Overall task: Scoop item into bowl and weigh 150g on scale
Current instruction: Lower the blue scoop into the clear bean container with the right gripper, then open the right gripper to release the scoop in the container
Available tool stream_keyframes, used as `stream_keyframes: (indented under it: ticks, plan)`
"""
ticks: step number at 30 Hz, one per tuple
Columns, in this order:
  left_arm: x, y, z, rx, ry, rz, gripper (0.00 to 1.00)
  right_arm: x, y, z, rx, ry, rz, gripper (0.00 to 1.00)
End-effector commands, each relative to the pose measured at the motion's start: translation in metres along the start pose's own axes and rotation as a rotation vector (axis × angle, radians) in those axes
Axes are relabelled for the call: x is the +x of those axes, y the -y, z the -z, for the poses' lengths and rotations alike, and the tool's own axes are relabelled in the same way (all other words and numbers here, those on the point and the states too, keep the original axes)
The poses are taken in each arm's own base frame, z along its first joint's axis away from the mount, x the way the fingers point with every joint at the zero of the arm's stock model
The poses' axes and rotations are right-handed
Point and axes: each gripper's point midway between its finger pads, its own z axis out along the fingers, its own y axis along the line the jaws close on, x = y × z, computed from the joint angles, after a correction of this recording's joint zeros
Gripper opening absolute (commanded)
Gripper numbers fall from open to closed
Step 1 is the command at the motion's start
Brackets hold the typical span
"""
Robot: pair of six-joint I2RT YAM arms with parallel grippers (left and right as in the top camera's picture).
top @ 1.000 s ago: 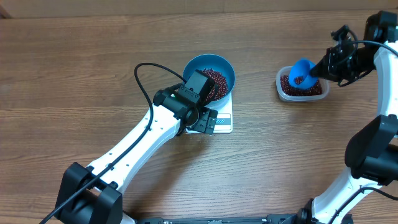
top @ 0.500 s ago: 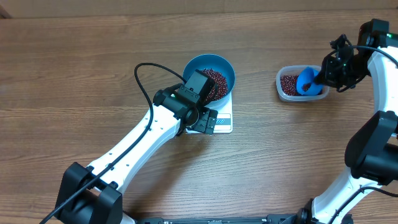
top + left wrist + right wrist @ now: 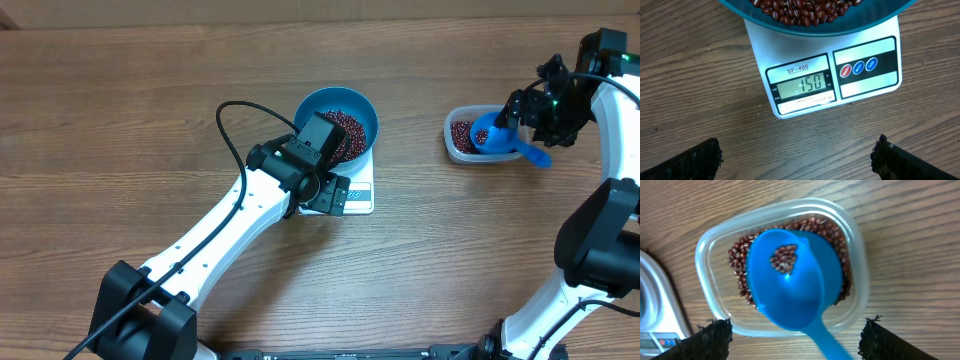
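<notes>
Left hand (image 3: 797,155): spread wide, holding nothing, hovering over counter (image 3: 690,90). Scale (image 3: 867,85) just ahead of its fingertips, display reads 150. Blue bowl (image 3: 862,21) with beans (image 3: 800,10) sits on scale, further ahead.
Right hand (image 3: 792,332): spread, gripping nothing. Blue scoop (image 3: 790,290) lies in clear tub (image 3: 860,280) directly below it, handle between fingers, untouched. Few beans in scoop, more in tub.

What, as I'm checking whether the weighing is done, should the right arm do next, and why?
Probably lift the right gripper clear of the tub and add nothing more: the scale shows 150 under the bowl of beans, and the scoop lies in the tub between open jaws.
</notes>
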Motion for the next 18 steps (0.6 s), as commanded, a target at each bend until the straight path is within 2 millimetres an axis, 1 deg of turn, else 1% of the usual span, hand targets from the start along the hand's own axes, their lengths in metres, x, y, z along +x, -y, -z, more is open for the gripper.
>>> stream_keyframes:
  ticks: [1,8,11,13,18]
  plan:
    - [-0.003,0.003,0.004,0.013,0.012,0.007,1.00,-0.002,0.009,0.000,0.044,0.009,-0.009,0.86]
    - [-0.003,0.003,0.004,0.013,0.012,0.006,1.00,-0.010,0.009,0.000,0.045,0.039,-0.016,0.89]
    - [-0.003,0.003,0.004,0.013,0.012,0.007,1.00,-0.013,0.009,0.000,0.043,0.055,-0.048,0.91]
    - [-0.003,0.003,0.004,0.013,0.012,0.007,1.00,-0.016,0.009,0.001,0.042,0.066,-0.081,1.00]
    - [-0.003,0.003,0.004,0.013,0.012,0.007,1.00,-0.019,0.004,0.000,0.019,0.076,-0.084,1.00]
